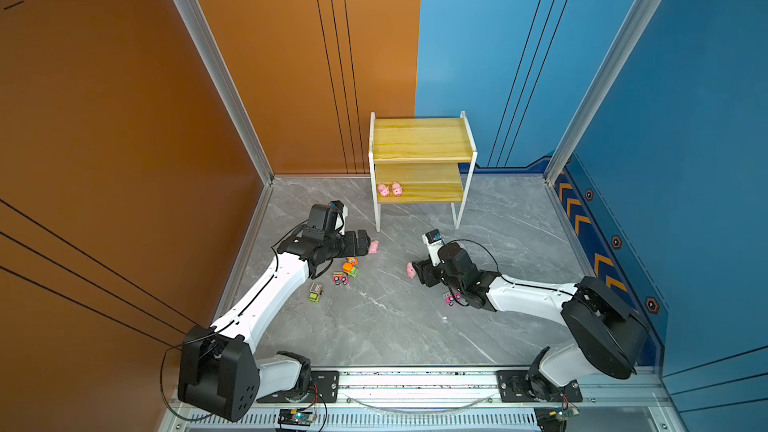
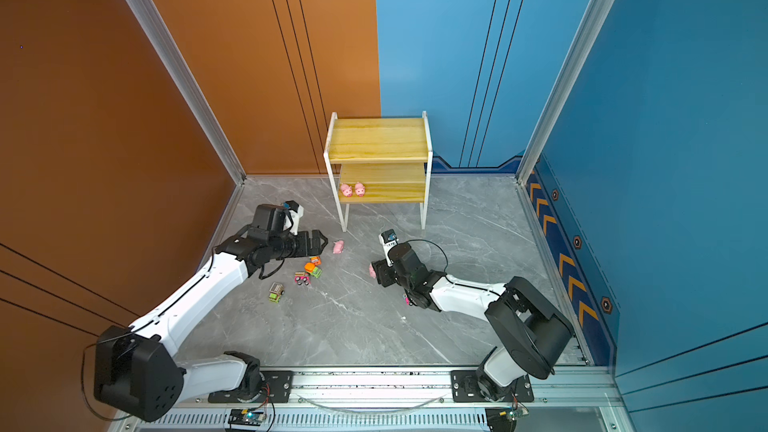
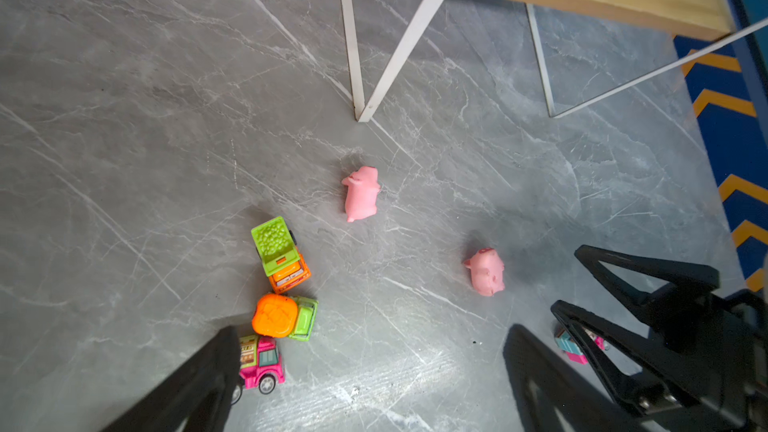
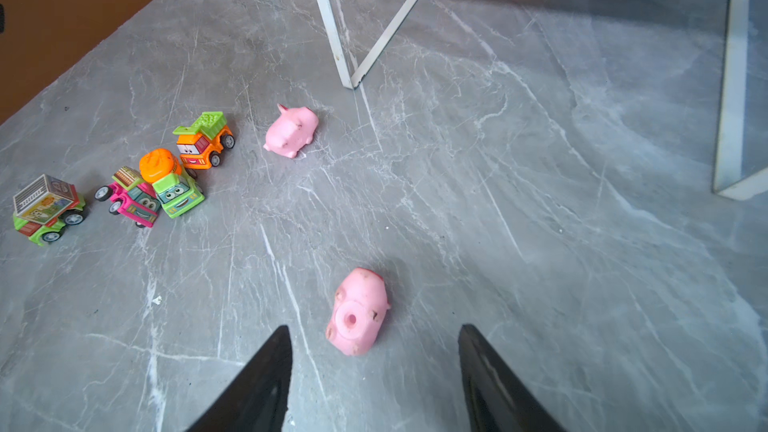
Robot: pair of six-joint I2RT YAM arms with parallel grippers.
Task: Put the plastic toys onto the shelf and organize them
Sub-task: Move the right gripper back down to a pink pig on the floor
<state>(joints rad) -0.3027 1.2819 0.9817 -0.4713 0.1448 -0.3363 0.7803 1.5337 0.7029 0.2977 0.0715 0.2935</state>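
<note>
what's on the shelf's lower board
Two pink pigs sit side by side at the left of the lower board; its back part is covered by the upper board.

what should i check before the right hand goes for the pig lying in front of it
1. Right hand open and empty: ok.
2. Pig lined up with the open hand: ok in the right wrist view.
3. Pig upright: not ok, it lies on its side with its underside showing.
4. Nothing touching the pig: ok, only floor around it.
5. Hand low enough to close on it: not ok, it is still too high.
6. Room on the shelf's lower board: ok, two pigs stand at its left end and the rest is bare.
</note>
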